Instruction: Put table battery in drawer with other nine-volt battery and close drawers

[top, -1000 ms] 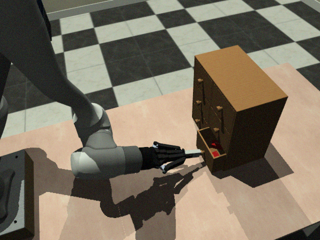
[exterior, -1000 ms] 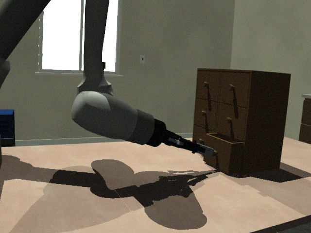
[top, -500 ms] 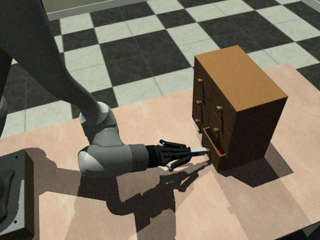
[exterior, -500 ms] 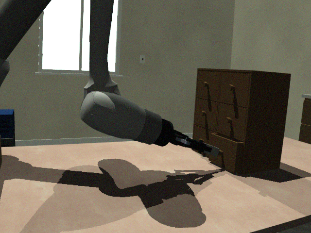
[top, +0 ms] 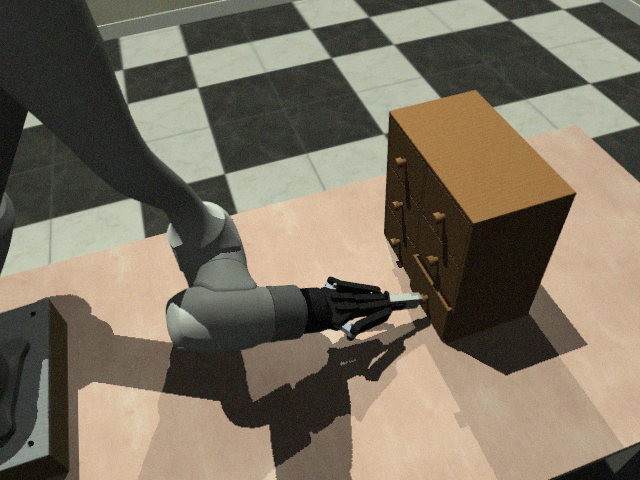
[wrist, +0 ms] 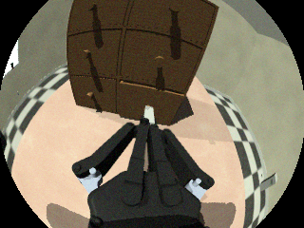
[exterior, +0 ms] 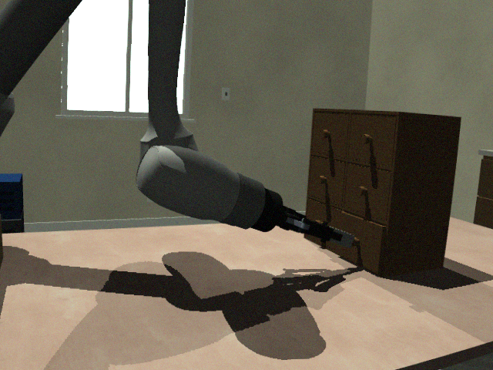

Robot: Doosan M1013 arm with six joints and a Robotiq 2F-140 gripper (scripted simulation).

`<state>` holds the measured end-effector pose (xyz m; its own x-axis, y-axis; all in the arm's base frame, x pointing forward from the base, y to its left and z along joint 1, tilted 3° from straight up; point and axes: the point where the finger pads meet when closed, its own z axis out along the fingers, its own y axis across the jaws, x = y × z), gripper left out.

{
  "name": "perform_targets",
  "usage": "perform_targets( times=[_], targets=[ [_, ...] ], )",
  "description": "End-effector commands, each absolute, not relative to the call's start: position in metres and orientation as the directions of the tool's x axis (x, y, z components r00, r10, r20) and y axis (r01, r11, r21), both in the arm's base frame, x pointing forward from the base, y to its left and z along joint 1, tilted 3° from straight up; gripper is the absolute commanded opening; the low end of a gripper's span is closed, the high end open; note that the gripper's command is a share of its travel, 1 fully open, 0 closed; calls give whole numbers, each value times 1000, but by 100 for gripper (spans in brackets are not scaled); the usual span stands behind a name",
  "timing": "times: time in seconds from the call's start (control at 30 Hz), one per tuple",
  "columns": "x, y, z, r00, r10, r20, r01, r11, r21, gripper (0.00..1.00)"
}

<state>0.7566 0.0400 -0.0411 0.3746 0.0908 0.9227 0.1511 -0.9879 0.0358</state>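
Small wooden chest, brown, with six drawers in two columns of three and a round knob to each; stands upright on the tabletop. Lower right drawer: sits slightly proud of the front, top edge showing. Robotiq 2F-140 gripper: points at that drawer's knob, pale fingertips together, narrow, at or touching it. Nine-volt battery: hidden from all three views; cannot tell its place. Tabletop: pinkish-beige, faintly mottled, crossed by hard shadows of arm, gripper and chest; dark edge at lower right. Metal mounting block, at left in the top view: brushed face, two small dark holes. Floor: black and pale tiles, marble-like. Room: plain grey-green wall, bright two-pane window, small pale wall plate, pale baseboard; blue cabinet at far left, brown cabinet with pale top at far right.

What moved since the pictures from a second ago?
The bottom drawer nearest the camera slid in, nearly flush now. The shut gripper moved forward with it, at its knob. Nothing was grabbed or let go. The chest stayed put.
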Motion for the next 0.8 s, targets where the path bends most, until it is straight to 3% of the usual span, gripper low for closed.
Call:
perform_targets(
  times=[0.0,0.77],
  targets=[
    [764,40,-42,375,87,923,147,-989,33,0],
    [768,41,-42,375,87,923,147,-989,33,0]
  ],
)
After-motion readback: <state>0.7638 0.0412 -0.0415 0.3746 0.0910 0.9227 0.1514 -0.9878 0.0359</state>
